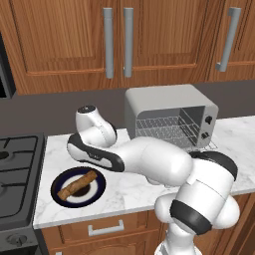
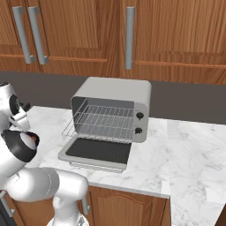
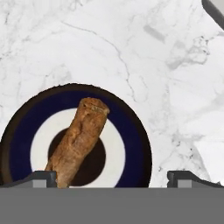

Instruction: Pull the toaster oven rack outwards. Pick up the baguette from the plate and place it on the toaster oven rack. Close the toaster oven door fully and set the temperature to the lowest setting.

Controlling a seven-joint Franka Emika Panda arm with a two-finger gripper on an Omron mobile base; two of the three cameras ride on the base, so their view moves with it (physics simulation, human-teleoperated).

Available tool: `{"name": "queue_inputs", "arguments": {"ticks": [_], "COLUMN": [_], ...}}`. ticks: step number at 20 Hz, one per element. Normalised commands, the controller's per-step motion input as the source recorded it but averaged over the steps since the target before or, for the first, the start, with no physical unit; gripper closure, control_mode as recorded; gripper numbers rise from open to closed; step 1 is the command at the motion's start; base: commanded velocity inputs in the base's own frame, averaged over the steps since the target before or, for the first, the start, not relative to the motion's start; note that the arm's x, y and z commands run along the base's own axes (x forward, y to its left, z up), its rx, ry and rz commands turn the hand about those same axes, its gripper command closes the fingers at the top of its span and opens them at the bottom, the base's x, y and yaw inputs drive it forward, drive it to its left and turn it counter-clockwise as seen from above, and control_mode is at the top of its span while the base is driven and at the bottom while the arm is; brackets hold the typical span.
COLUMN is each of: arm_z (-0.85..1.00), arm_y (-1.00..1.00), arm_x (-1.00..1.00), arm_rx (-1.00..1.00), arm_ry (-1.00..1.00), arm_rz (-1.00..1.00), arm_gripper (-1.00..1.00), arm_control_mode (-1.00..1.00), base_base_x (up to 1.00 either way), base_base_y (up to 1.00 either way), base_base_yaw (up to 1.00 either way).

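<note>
The baguette (image 3: 78, 141) lies slantwise on the round navy-rimmed plate (image 3: 131, 131). My gripper (image 3: 116, 179) hangs open above them. Its left fingertip (image 3: 43, 178) is by the bread's near end, and the right one is beyond the plate's rim. In the left base view the plate (image 1: 101, 185) with the baguette (image 1: 77, 183) sits at the counter's front left, just under my bent arm. The toaster oven (image 2: 112, 95) stands to the right with its door (image 2: 97, 152) folded flat down. Its wire rack (image 2: 99, 121) juts out past the cavity's mouth. Two dark knobs (image 2: 139, 116) sit on the oven's right face.
A black stove (image 1: 15, 169) borders the marble counter (image 2: 190, 150) on the left. Wooden cabinets with grey bar handles (image 1: 128, 42) hang above. My own white arm crosses between the plate and the oven (image 1: 169, 112). The counter's front edge has a drawer (image 1: 105, 228) below it.
</note>
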Motion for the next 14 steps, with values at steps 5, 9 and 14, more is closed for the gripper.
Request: {"name": "queue_inputs", "arguments": {"ticks": [5, 9, 14], "arm_z": [-0.27, -0.37, -0.37], "arm_y": [0.01, 0.0, 0.06], "arm_x": [0.24, 0.09, 0.01], "arm_rx": [0.05, 0.04, 0.01], "arm_ry": [0.0, 0.01, 0.02], "arm_rz": [-0.08, -0.06, -0.05], "arm_gripper": [-1.0, -1.0, -1.0], "arm_control_mode": [-1.0, -1.0, -1.0], "base_base_x": [0.0, 0.0, 0.0], "base_base_y": [0.0, 0.0, 0.0], "base_base_yaw": [0.0, 0.0, 0.0]}}
